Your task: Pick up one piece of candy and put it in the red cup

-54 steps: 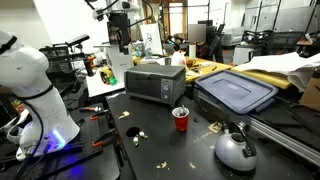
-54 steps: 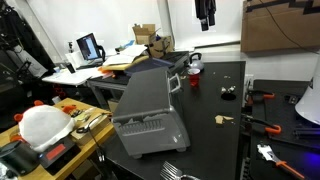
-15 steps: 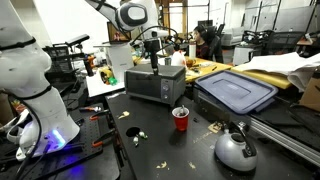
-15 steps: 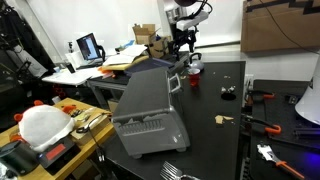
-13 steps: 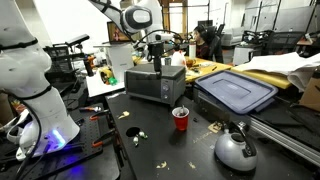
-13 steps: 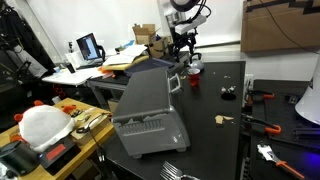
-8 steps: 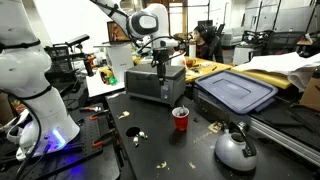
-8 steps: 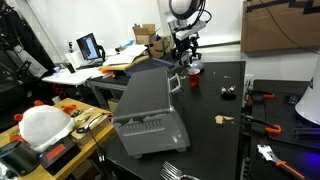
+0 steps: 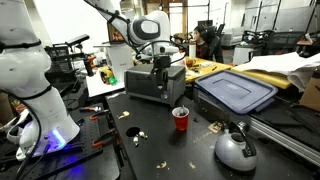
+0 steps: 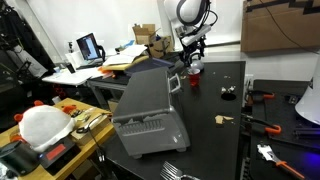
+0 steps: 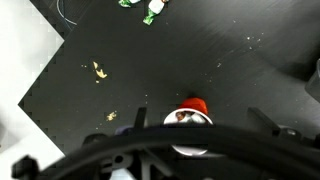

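Note:
The red cup stands upright on the black table in front of the grey toaster oven. It also shows in the other exterior view and from above in the wrist view, with a pale inside. Small candy pieces lie scattered on the table. My gripper hangs above the table in front of the toaster oven, pointing down. In the wrist view its dark fingers stand apart on either side of the cup, with nothing between them.
A metal kettle sits at the table's near right. A blue-lidded bin lies beside the oven. Green and white wrappers lie near the table's edge. A white robot base and tools stand nearby.
The arm has swung from the back of the scene out toward the middle of the table, and come lower. The cup and candy have not moved.

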Robot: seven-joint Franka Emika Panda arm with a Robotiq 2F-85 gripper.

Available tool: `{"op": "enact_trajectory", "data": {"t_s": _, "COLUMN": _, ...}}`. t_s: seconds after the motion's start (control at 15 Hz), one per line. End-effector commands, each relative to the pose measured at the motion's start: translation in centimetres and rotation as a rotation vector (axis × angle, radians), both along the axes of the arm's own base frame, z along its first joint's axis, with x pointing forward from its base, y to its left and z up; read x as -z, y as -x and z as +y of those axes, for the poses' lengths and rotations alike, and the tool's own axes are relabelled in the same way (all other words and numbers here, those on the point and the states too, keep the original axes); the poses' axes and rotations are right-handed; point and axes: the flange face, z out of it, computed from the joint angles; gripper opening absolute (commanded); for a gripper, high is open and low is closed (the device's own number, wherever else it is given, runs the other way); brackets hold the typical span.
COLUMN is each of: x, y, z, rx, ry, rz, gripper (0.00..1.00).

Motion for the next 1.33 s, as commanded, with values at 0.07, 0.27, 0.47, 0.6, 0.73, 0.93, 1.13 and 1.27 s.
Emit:
{"op": "enact_trajectory", "data": {"t_s": 0.07, "x": 0.6, "y": 1.7, "z": -1.1, "rx": 0.066, "ry": 0.068, "rz": -0.006, "gripper": 1.0}}
{"op": "enact_trajectory", "data": {"t_s": 0.27, "x": 1.0, "y": 2.2, "z": -1.6, "rx": 0.079, "ry": 0.099, "rz": 0.002, "gripper": 1.0}}
{"op": "enact_trajectory", "data": {"t_s": 0.47, "x": 1.3, "y": 2.5, "z": -1.8, "rx": 0.073, "ry": 0.131, "rz": 0.009, "gripper": 1.0}}
{"op": "enact_trajectory", "data": {"t_s": 0.6, "x": 1.6, "y": 2.7, "z": -1.7, "rx": 0.068, "ry": 0.135, "rz": 0.02, "gripper": 1.0}}
{"op": "enact_trajectory", "data": {"t_s": 0.73, "x": 2.0, "y": 2.9, "z": -1.7, "rx": 0.063, "ry": 0.141, "rz": 0.027, "gripper": 1.0}}
{"op": "enact_trajectory", "data": {"t_s": 0.93, "x": 2.3, "y": 3.4, "z": -2.2, "rx": 0.04, "ry": 0.204, "rz": 0.03, "gripper": 1.0}}
{"op": "enact_trajectory", "data": {"t_s": 1.13, "x": 2.5, "y": 3.8, "z": -2.8, "rx": 0.02, "ry": 0.275, "rz": 0.031, "gripper": 1.0}}
{"op": "enact_trajectory", "data": {"t_s": 1.27, "x": 2.5, "y": 3.9, "z": -3.1, "rx": 0.008, "ry": 0.309, "rz": 0.033, "gripper": 1.0}}
